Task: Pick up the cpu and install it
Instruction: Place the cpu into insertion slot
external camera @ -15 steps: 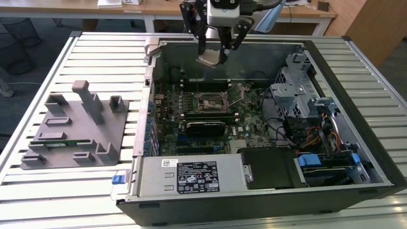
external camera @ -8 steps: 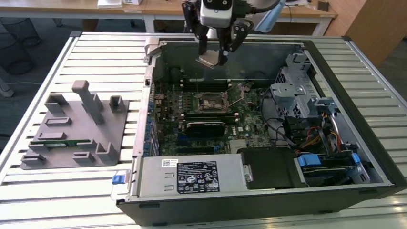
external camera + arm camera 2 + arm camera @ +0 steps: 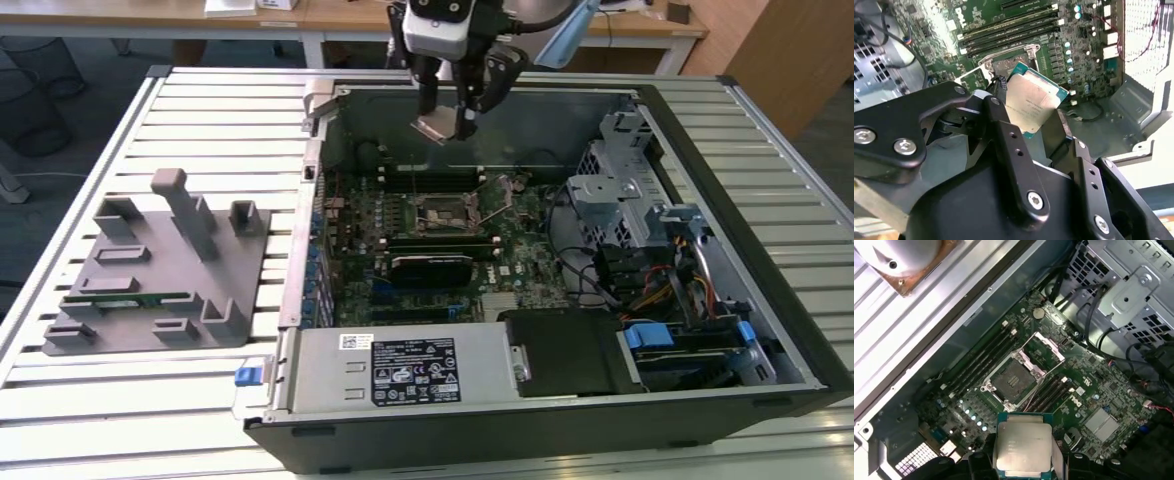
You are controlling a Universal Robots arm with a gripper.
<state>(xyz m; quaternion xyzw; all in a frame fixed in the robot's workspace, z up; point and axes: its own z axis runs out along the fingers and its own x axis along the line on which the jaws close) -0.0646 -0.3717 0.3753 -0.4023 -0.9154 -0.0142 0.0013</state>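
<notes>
The gripper (image 3: 451,120) is pinching the cpu (image 3: 433,128) by two opposite edges, so the chip hangs between the fingers (image 3: 1004,135) w/ its flat faces free. I judge this edge grip is chosen so that nothing presses on the contact side.

Where the cpu is: in the air, well above the socket (image 3: 445,210) and not straight over it. In the exterior view it sits high over the open case (image 3: 667,110), on the far side of the socket. It touches nothing except the fingers.

The socket is ready: its load plate (image 3: 1046,346) stands lifted, so the seat below is bare. Prob. that is why the chip is carried here, over the motherboard (image 3: 1094,390).

What each view adds:
- Ext. view: the whole height gap btw. chip and socket. Also a grey holder (image 3: 154,270) outside the case, well apart from the socket on the exterior view's left, w/ a green memory stick (image 3: 127,297) lying in it.
- First wrist view: the metal top of the cpu (image 3: 1023,449) and the open socket (image 3: 1014,380) together, so the sideways offset btw. them can be read.
- Second wrist view: the cpu (image 3: 1031,102) seen close, slightly tilted in the picture, w/ black fingers on both sides; the grip itself is clearest here.
</notes>
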